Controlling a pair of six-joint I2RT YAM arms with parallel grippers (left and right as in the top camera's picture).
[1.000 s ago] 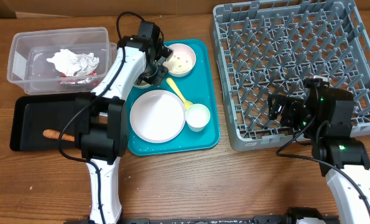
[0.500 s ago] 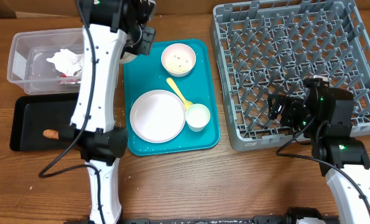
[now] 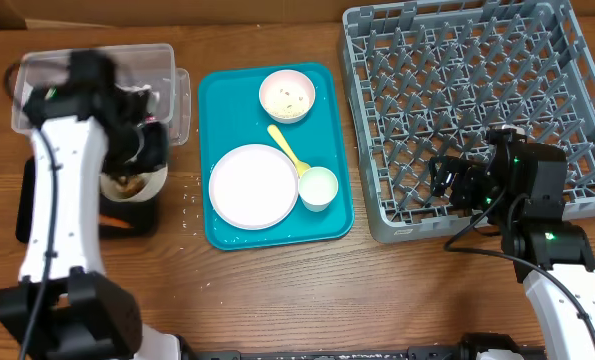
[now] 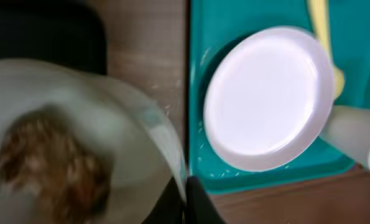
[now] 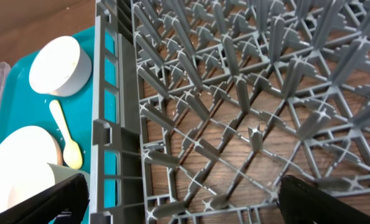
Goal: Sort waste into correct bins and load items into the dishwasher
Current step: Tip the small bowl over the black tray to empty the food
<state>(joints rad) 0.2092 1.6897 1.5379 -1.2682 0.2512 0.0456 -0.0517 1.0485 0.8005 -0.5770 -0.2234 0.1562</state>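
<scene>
The left claw (image 4: pixel 185 198) pinches the rim of the bowl (image 4: pixel 79 124), which hangs over the black tray (image 4: pixel 48 31) with the brown lump (image 4: pixel 45 165) inside. I would tilt it slowly, low above the tray. The right claw (image 5: pixel 185 199), far right of the tray, is spread.

My left arm (image 3: pixel 49 200) reaches forward along the left side, blurred in the overhead view, with its wrist bent inward. My left gripper (image 3: pixel 145 152) pinches the rim of a white bowl (image 3: pixel 132 183). My right arm (image 3: pixel 552 250) stands at the near right. My right gripper (image 3: pixel 447 182) points left, fingers spread wide.
</scene>
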